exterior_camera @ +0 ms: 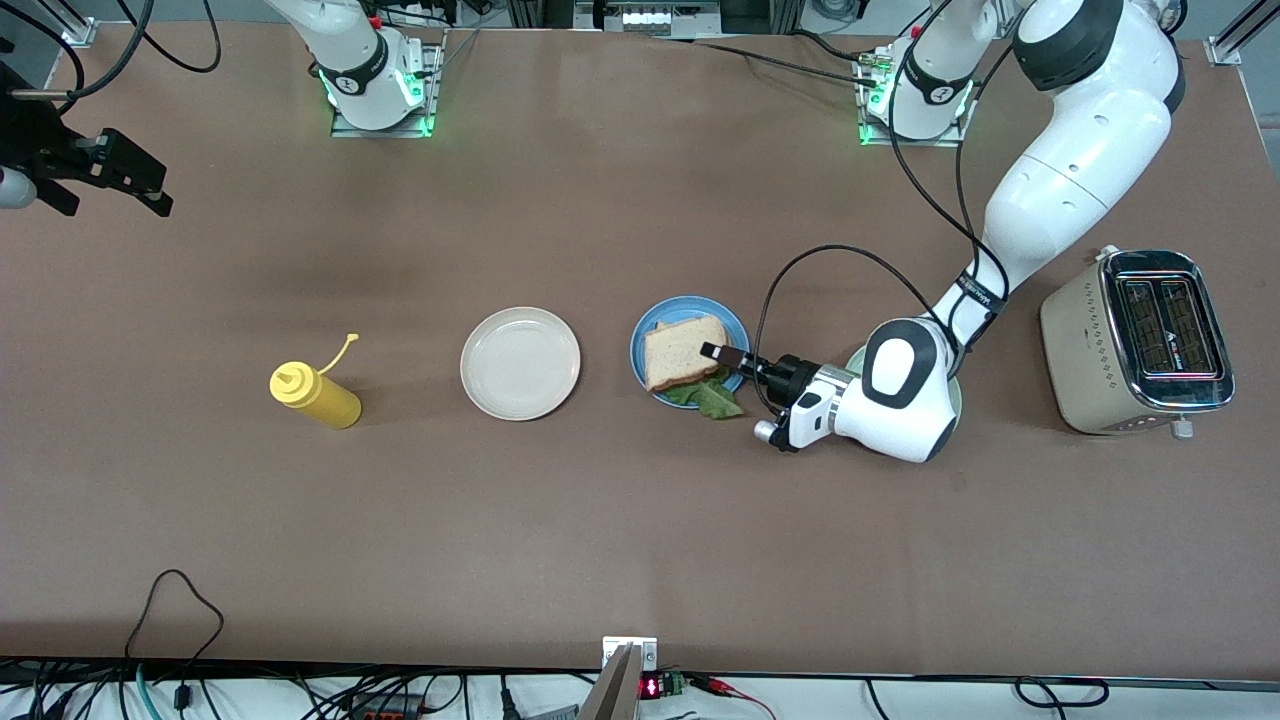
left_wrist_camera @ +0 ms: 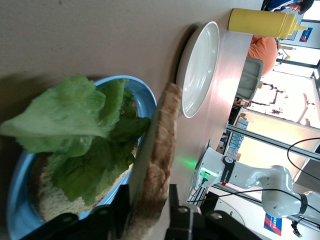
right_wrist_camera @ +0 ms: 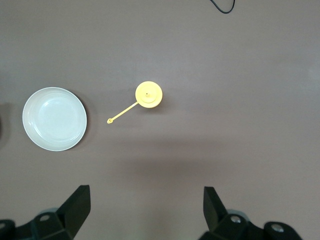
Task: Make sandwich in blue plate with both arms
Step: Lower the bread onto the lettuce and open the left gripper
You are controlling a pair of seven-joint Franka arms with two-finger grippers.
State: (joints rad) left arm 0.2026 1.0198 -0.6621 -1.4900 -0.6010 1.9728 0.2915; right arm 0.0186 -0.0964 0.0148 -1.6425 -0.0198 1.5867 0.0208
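The blue plate sits mid-table with a lower bread slice and a crinkled green lettuce leaf on it; the leaf hangs over the rim nearest the front camera. My left gripper is opening at the edge of the top bread slice, tilted over the lettuce. In the left wrist view the gripper is letting go of that slice, seen edge-on above the leaf and the plate. My right gripper waits open above the table at the right arm's end, also seen in its wrist view.
A pale plate lies beside the blue plate toward the right arm's end, then a yellow squeeze bottle. A mint-green plate lies under the left wrist. A toaster stands at the left arm's end.
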